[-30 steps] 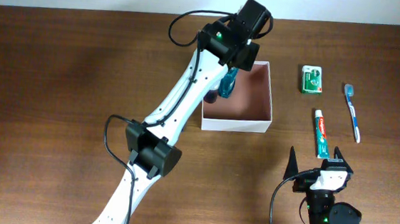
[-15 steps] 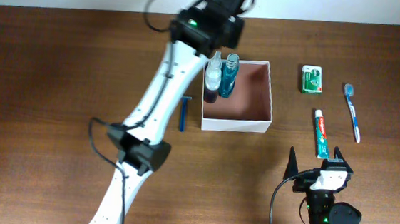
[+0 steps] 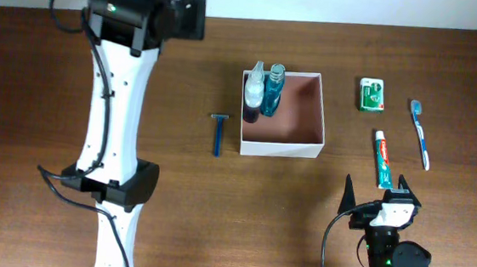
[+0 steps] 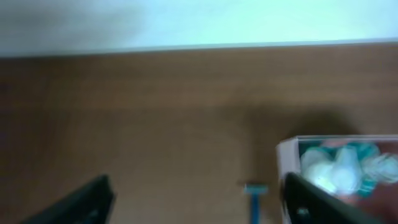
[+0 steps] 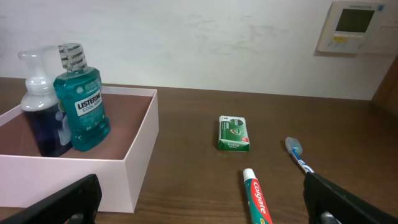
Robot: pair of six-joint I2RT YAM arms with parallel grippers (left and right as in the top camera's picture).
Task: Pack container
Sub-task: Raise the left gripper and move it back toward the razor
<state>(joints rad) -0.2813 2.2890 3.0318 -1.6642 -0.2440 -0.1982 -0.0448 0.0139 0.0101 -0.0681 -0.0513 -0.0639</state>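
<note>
The container [image 3: 280, 142] is a square white box with a pinkish-brown inside, at mid table. A teal mouthwash bottle [image 3: 273, 89] and a dark pump bottle [image 3: 254, 90] stand upright in its far-left corner. My left gripper [image 4: 199, 196] is open and empty, high over the table's far left, well left of the box [image 4: 286, 163]; the view is blurred. In the overhead view only its wrist [image 3: 184, 14] shows. My right gripper [image 3: 376, 190] is open and empty near the front edge, in front of the toothpaste. It also shows in the right wrist view [image 5: 199, 196].
A blue razor [image 3: 218, 134] lies left of the box. Right of the box lie a green packet [image 3: 371, 94], a toothpaste tube [image 3: 381, 159] and a blue toothbrush [image 3: 419, 133]. The left arm's white links [image 3: 112, 115] stand over the table's left side.
My left arm has swung from the box's far-left corner up and away to the far left. The mouthwash bottle stays standing in the box. The razor is now uncovered.
</note>
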